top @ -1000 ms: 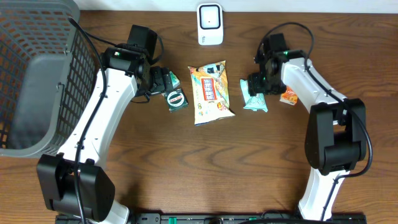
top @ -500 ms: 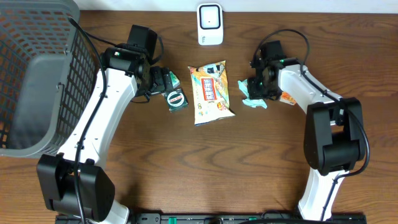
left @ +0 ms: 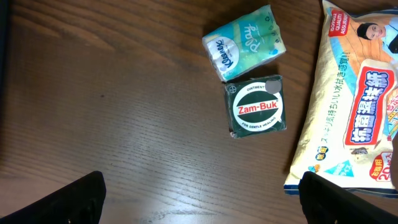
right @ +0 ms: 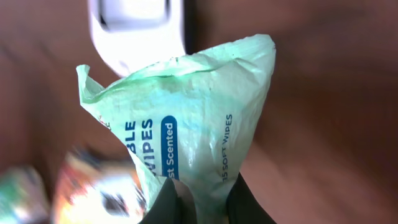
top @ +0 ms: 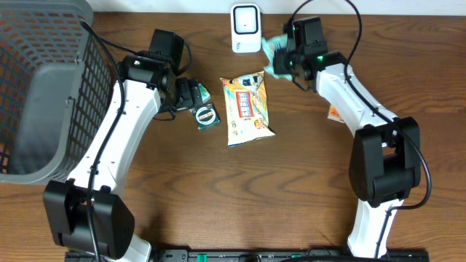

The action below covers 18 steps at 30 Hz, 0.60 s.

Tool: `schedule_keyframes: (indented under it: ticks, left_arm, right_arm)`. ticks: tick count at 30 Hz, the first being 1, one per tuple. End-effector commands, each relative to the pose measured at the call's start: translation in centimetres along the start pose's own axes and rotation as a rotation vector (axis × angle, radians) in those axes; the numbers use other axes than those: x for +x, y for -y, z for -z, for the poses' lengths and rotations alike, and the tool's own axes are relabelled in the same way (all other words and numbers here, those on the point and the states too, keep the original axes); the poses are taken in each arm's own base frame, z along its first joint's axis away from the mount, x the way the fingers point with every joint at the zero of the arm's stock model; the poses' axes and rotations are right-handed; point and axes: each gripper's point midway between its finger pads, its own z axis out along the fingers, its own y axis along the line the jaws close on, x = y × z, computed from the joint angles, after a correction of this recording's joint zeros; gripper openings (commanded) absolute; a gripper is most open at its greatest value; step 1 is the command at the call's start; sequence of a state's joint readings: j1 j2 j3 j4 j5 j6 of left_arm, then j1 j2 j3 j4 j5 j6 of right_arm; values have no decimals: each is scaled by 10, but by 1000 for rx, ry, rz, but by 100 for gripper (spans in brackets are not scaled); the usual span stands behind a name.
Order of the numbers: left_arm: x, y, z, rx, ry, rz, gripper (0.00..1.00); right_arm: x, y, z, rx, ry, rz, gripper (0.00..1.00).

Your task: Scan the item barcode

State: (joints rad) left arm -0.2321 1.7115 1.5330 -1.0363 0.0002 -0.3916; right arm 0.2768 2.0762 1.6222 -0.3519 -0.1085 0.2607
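Observation:
My right gripper [top: 284,61] is shut on a pale green wipes pack [top: 273,55], holding it in the air just right of the white scanner [top: 246,28] at the table's back edge. In the right wrist view the wipes pack [right: 186,118] is pinched at its lower end by my gripper [right: 202,202], with the scanner [right: 137,25] right behind it. My left gripper [top: 191,100] stands open over bare wood, its dark fingertips [left: 62,202] wide apart. A green Zam-Buk box [left: 256,106] and a small tissue pack [left: 245,42] lie ahead of it, untouched.
A large pack of wet cleaning sheets lies mid-table, between the arms. A small orange packet [top: 336,113] rests beside the right arm. A grey mesh basket [top: 44,87] fills the left side of the table.
My right gripper has shut on the wipes pack, lifted it off the table and carried it back and left to the scanner. The left arm has not moved.

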Motion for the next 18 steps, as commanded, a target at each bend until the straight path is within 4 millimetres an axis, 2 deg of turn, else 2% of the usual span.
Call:
schedule_keyframes:
  ticks: [1,6,11,15,18]
  left_arm:
    - [-3,-2,2,-8,11,-2,98]
    - [-3,-2,2,-8,11,-2,98]
    - [-3,-2,2,-8,11,-2,98]
    - [-3,-2,2,-8,11,-2,98]
    - [-3,-2,2,-8,11,-2,98]
  right_arm:
    - [-34,-19,7,-51,123,-120,1]
    - [-87,-50,18,-163,358,-125,1]
    - [-126,-59,24,-161,507,-131,1]
    - [-143,-70,4,-130,526,-45,1]
    - [-149,-65,-17,-31,509,5,1]
